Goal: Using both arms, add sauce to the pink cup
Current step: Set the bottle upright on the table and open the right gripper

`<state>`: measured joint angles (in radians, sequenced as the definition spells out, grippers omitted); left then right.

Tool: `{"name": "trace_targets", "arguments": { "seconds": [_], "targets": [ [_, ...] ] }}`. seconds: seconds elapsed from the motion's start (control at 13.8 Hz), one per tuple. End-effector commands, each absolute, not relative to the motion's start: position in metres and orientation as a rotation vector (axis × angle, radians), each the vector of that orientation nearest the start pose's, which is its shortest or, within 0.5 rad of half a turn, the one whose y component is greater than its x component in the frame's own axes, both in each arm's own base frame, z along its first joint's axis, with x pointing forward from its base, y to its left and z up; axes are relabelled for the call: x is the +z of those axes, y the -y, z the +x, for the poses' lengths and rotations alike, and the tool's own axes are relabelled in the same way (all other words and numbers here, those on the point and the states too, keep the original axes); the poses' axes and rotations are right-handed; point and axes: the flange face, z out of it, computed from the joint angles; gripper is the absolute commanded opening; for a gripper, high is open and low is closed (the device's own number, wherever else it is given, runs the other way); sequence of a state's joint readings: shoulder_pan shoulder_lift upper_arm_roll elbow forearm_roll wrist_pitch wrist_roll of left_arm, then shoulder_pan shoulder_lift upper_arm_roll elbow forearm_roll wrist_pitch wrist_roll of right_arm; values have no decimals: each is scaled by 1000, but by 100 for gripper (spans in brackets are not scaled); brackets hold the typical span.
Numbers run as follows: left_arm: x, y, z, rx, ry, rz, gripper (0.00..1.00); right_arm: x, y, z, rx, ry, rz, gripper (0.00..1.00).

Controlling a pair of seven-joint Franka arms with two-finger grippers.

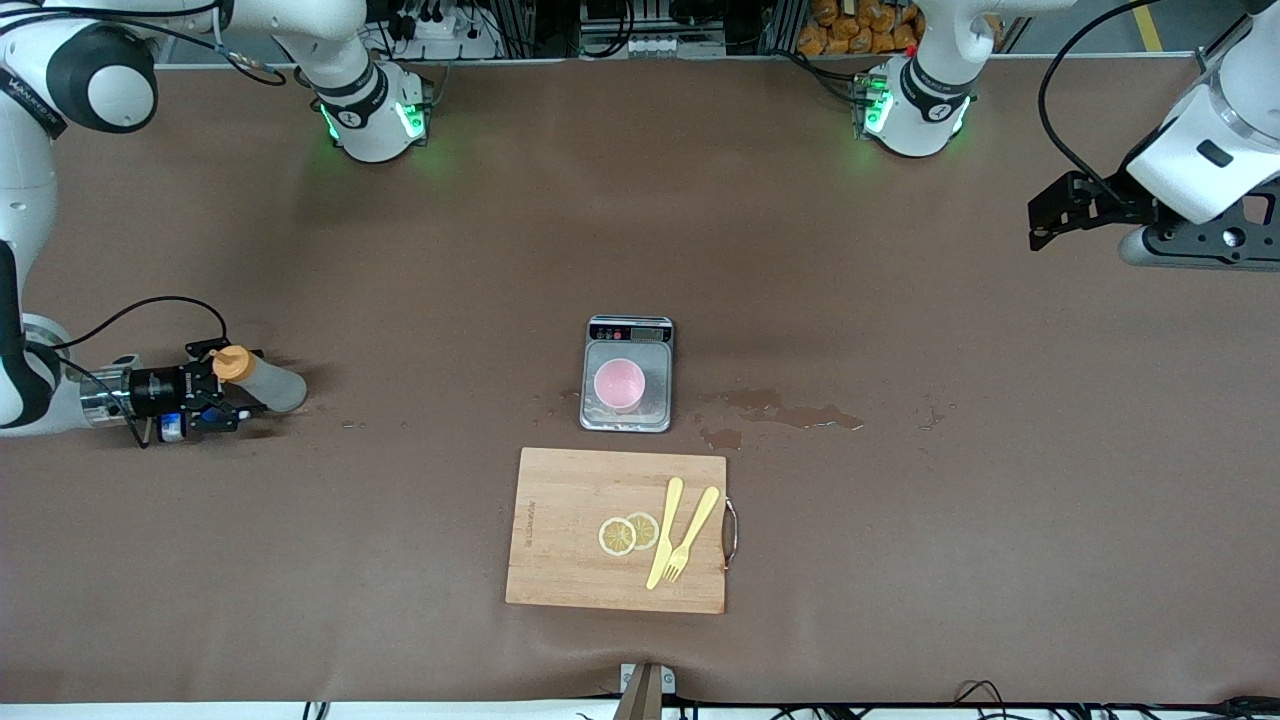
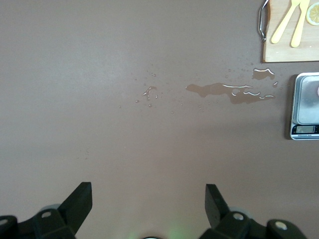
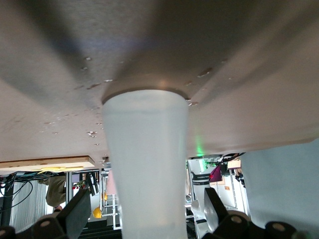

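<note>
Matt brown table cover [image 1: 900, 560], grainy wooden cutting board [image 1: 570, 560], brushed-metal scale [image 1: 628, 412] — the sauce [image 1: 268, 382] bottle's plastic looks translucent, smooth.

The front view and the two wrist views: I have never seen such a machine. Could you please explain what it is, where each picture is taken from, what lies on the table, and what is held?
These are two white robot arms, each ending in a two-finger gripper. The front view looks down from high across the table. Each wrist view comes from a camera on that arm's wrist.

In the middle, the pink cup stands on a scale. Nearer the camera lies a board with lemon slices, a knife and a fork. A spill wets the table beside the scale.

The right gripper is at its end of the table, with its fingers on either side of the upright sauce bottle. They look open, so nothing is gripped yet. The left gripper waits open and empty, above bare table.
</note>
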<state>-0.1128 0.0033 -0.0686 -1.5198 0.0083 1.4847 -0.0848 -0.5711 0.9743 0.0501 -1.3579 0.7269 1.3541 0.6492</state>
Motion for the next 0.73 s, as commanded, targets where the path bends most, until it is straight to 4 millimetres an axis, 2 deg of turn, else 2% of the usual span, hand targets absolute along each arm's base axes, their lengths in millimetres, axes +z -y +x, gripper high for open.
{"name": "trace_targets", "arguments": {
  "seconds": [0.0,0.15,0.29,0.65],
  "targets": [
    [637,101,537,80,-155,-3107,100,161,262,592,1157,-1408,-1640,100],
    [637,101,537,78,-155,-3107,100,175,266,593,1162,-1408,-1697,100],
    [637,100,538,78,-152,-3107,100,198,272,596,1189,-1369,-1733,100],
    [636,97,538,83,-145,-3107,100,289,288,602,1185,-1407,-1905,100]
  ]
}}
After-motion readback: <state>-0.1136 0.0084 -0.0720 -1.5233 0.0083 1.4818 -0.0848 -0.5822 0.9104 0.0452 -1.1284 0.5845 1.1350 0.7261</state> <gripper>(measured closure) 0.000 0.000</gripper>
